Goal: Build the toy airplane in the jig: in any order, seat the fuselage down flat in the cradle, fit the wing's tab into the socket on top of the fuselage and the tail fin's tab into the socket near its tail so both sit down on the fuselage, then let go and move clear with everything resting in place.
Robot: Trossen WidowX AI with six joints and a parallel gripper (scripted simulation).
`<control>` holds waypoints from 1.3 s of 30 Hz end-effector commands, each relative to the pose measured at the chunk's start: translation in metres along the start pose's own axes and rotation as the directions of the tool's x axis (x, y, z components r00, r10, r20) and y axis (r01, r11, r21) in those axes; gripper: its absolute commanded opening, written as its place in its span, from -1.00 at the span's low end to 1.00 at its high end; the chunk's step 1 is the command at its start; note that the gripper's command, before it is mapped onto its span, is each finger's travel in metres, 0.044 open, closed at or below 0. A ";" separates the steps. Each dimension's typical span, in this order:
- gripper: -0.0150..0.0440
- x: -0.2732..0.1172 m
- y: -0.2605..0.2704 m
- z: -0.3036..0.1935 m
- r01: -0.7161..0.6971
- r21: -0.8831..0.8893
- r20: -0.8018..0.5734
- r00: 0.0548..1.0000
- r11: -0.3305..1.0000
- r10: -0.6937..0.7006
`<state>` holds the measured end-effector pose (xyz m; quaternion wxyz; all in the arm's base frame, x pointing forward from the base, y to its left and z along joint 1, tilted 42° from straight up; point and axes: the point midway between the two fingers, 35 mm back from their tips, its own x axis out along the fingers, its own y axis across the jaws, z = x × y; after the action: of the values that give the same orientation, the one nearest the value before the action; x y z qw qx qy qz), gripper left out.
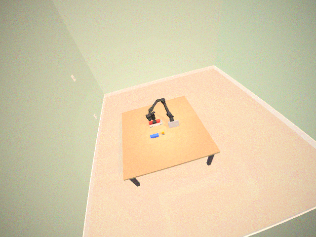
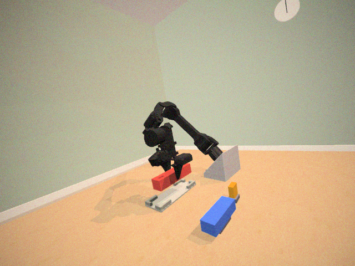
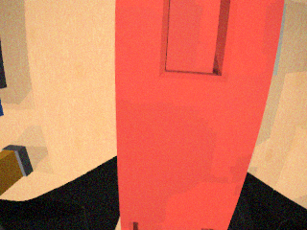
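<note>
arm (image 1: 167,108) (image 2: 187,126): matte black | joints: chunky, rounded | gripper (image 1: 154,121) (image 2: 172,172) (image 3: 175,160): black, tapering fingers

Claw (image 2: 172,174) grips red fuselage (image 2: 171,177) above cradle (image 2: 175,193).
</note>
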<state>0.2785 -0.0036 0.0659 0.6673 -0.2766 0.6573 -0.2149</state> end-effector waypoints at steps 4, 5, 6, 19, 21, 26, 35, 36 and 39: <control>-0.49 0.009 -0.021 -0.004 0.013 0.010 0.005 1.000 1.000 -0.013; -0.49 0.010 -0.024 -0.005 0.015 0.012 0.005 1.000 1.000 -0.015; -0.49 0.011 -0.026 -0.005 0.016 0.014 0.004 1.000 1.000 -0.016; 0.04 0.017 -0.038 -0.009 0.024 0.023 0.001 1.000 0.999 -0.024; 0.17 0.017 -0.038 -0.009 0.024 0.023 0.001 1.000 0.999 -0.024; 0.17 0.017 -0.038 -0.009 0.024 0.023 0.001 1.000 0.999 -0.024; 0.17 0.018 -0.038 -0.009 0.024 0.023 0.001 1.000 0.999 -0.024; 0.17 0.020 -0.038 -0.009 0.024 0.023 0.001 1.000 0.999 -0.024; 0.17 0.024 -0.038 -0.009 0.024 0.023 0.001 1.000 0.999 -0.024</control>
<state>0.2734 -0.0458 0.0752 0.6695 -0.2731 0.6512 -0.2303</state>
